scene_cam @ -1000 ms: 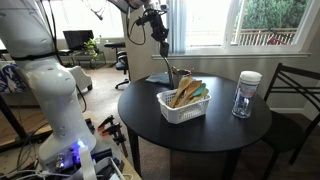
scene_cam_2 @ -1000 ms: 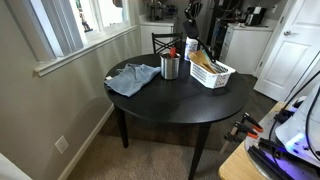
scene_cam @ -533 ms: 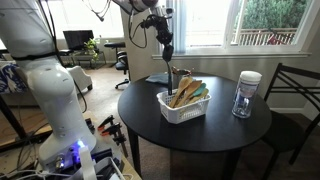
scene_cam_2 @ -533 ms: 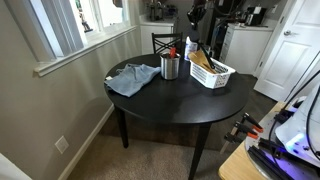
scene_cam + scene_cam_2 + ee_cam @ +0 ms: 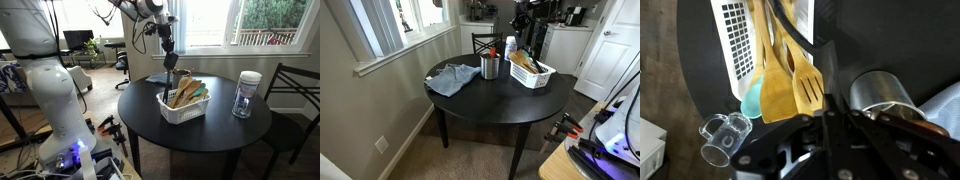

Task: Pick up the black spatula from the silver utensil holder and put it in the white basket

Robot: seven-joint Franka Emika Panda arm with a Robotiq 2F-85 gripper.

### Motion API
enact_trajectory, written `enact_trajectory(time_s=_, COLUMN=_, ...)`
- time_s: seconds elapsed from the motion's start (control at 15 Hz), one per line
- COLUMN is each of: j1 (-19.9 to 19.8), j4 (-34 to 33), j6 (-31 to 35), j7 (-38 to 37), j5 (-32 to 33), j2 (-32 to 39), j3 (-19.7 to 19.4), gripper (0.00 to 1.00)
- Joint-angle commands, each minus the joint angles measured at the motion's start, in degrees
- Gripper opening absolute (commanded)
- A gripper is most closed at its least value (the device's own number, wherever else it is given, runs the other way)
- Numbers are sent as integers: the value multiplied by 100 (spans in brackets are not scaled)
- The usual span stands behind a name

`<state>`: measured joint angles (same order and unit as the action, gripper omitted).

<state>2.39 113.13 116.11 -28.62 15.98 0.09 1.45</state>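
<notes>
My gripper (image 5: 169, 60) hangs over the white basket (image 5: 170, 112) and is shut on the black spatula (image 5: 828, 72). In the wrist view the fingers (image 5: 818, 128) clamp the wide dark blade, and the thin handle slants away over the basket's utensils. In an exterior view the spatula (image 5: 529, 52) slopes from the gripper (image 5: 520, 24) down towards the basket (image 5: 544, 78). Pale wooden utensils (image 5: 777, 82) and a teal one (image 5: 750, 100) lie in the basket. The silver utensil holder (image 5: 490, 67) stands beside it and also shows in the wrist view (image 5: 880, 90).
A blue cloth (image 5: 453, 78) lies on the round black table (image 5: 480, 100). A clear glass jar with a white lid (image 5: 246, 94) stands near a chair (image 5: 295, 95). A small clear cup (image 5: 725, 130) sits beside the basket. A window wall is close behind.
My gripper has moved with the spatula from above the holder to over the basket and come lower.
</notes>
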Motion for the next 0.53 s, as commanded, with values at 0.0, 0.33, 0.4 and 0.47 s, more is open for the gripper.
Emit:
enact_trajectory(time_s=0.0, j1=-40, j4=-160, j6=-284, j7=-694, j5=81, j2=186, j3=-27, gripper=1)
enact_trajectory(time_s=0.33, j1=-128, j4=-281, j6=-263, j7=-977, j5=-50, j2=340, j3=-254, gripper=1)
enact_trajectory(time_s=0.4, j1=-158, j4=-277, j6=-234, j7=-1033, j5=-60, j2=366, j3=-317, gripper=1)
enact_trajectory(time_s=0.47, j1=-197, j4=-277, j6=-222, j7=-1044, j5=-91, j2=388, j3=-373, gripper=1)
